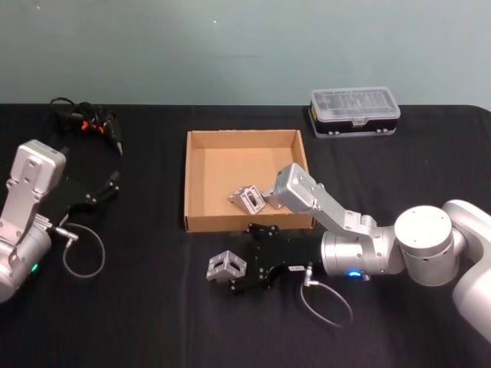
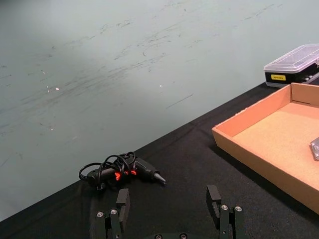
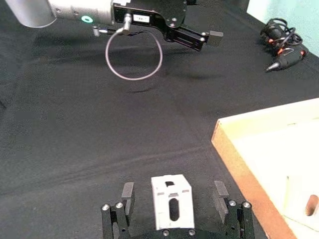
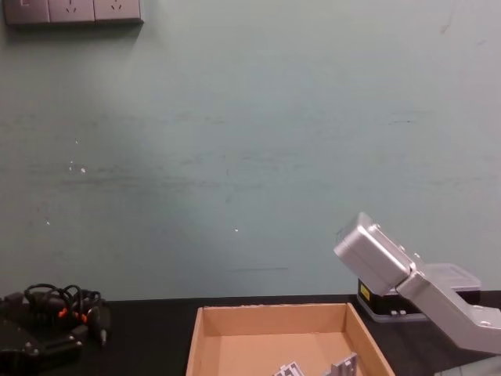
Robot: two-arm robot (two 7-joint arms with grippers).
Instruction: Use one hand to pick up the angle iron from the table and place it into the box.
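Head view: the right gripper (image 1: 235, 275) lay low on the tabletop (image 1: 153, 322), just in front of the box (image 1: 188, 184), around an angle iron (image 1: 224, 265). A second iron (image 1: 247, 199) lay inside the box. The left gripper (image 1: 107, 188) sat parked at the left.

Left wrist view: the left gripper's (image 2: 168, 201) fingers stood apart, empty.

Right wrist view: the right gripper's (image 3: 173, 193) fingers stood apart, one on each side of the angle iron (image 3: 172, 201), with gaps between.

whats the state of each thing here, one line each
angle iron: lying on the table, not gripped
right hand: open, straddling the angle iron
second angle iron: lying in the box
left hand: open, empty
plastic case: lid shut
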